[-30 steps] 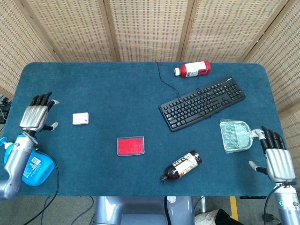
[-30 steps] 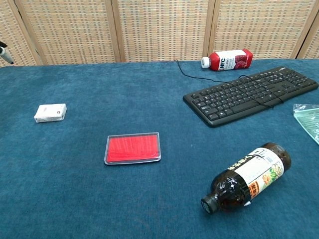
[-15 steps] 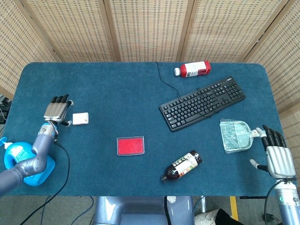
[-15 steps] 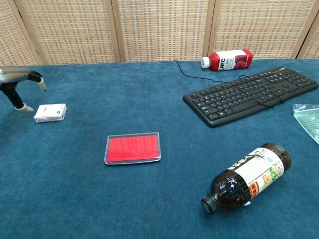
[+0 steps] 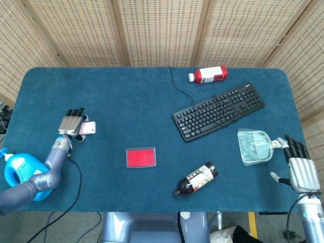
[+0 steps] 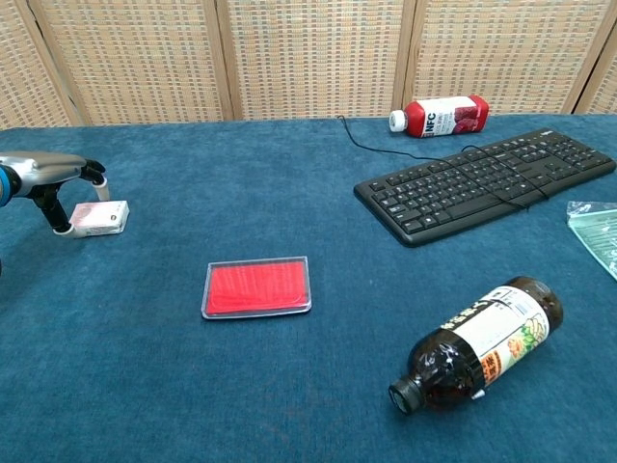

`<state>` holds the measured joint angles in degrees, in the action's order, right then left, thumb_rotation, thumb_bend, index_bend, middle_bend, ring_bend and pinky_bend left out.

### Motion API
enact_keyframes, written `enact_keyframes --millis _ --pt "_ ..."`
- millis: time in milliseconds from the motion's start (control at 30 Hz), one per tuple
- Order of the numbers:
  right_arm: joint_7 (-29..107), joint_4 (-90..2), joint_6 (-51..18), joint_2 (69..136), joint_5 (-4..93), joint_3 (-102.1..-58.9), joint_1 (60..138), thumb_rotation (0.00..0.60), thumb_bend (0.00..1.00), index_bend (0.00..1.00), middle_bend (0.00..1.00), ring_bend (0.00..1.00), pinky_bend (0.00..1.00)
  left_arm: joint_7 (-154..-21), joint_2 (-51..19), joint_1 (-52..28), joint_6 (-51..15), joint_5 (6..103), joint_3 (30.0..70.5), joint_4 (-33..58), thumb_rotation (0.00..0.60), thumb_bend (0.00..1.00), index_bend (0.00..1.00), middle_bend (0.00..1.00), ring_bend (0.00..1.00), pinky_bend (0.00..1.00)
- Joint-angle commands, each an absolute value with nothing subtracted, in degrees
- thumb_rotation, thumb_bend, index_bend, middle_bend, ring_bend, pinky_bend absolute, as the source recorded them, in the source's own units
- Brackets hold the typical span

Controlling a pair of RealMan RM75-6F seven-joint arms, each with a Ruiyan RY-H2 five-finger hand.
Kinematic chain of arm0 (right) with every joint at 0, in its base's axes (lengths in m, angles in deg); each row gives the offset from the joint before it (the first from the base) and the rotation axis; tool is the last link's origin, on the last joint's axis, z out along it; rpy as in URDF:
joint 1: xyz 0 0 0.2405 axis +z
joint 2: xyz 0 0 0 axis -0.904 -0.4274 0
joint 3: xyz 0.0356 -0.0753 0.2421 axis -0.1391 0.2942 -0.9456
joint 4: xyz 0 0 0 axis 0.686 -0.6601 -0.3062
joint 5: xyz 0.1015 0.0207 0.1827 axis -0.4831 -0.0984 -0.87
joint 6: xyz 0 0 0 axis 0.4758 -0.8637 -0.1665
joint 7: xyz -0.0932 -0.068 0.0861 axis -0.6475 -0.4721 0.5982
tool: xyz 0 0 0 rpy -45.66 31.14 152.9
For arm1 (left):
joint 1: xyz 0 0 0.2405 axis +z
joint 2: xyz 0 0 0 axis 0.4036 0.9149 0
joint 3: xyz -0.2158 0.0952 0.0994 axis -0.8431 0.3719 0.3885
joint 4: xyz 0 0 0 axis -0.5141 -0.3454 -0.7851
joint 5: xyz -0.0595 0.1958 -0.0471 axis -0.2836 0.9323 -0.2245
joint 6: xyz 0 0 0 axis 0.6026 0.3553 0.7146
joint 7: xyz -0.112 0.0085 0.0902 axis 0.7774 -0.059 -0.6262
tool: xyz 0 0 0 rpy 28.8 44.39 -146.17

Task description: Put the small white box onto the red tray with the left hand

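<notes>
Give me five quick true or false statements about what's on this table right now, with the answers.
1. The left robot hand is at the small white box. True.
2. The white box lies on the red tray. False: it lies on the table, apart from the tray.
3. The brown bottle stands upright. False: it lies on its side.
4. The right robot hand holds nothing. True.
5. The keyboard is white. False: it is black.

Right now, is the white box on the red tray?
No: the white box lies on the table at the left hand, well apart from the red tray.
</notes>
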<state>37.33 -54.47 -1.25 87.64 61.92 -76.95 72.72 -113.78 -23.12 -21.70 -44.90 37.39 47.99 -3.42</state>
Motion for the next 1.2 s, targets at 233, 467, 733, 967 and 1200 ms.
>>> enact_keyframes --millis 233,467,733,967,1200 --pt "38.4 -55.0 -0.6 87.2 62.6 -76.7 72.5 0.600 0.00 0.08 0.00 0.00 0.06 -114.1 -26.2 -22.0 -42.3 37.9 48.8 -5.8 0.600 0.43 0.64 0.00 0.00 0.00" --pt "39.0 -55.2 0.0 86.8 63.0 -76.7 72.3 0.600 0.00 0.08 0.00 0.00 0.06 -110.4 -24.0 -21.1 -38.3 41.7 47.5 -0.4 0.600 0.43 0.64 0.00 0.00 0.00" --pt "38.6 -55.6 0.3 86.6 63.3 -76.4 72.2 0.600 0.00 0.08 0.00 0.00 0.06 -113.7 -18.2 -20.7 -30.8 45.3 47.0 17.9 0.600 0.42 0.64 0.00 0.00 0.00" --pt "39.1 -56.1 0.5 86.1 63.1 -76.5 72.0 0.600 0.00 0.08 0.00 0.00 0.06 -121.1 -19.4 -21.4 -26.4 42.3 48.5 31.9 0.600 0.42 0.66 0.00 0.00 0.00" --pt "40.1 -56.6 1.3 85.4 63.4 -76.5 71.6 0.600 0.00 0.08 0.00 0.00 0.06 -132.6 -24.0 -24.7 -20.5 34.7 49.3 38.4 0.600 0.43 0.67 0.00 0.00 0.00"
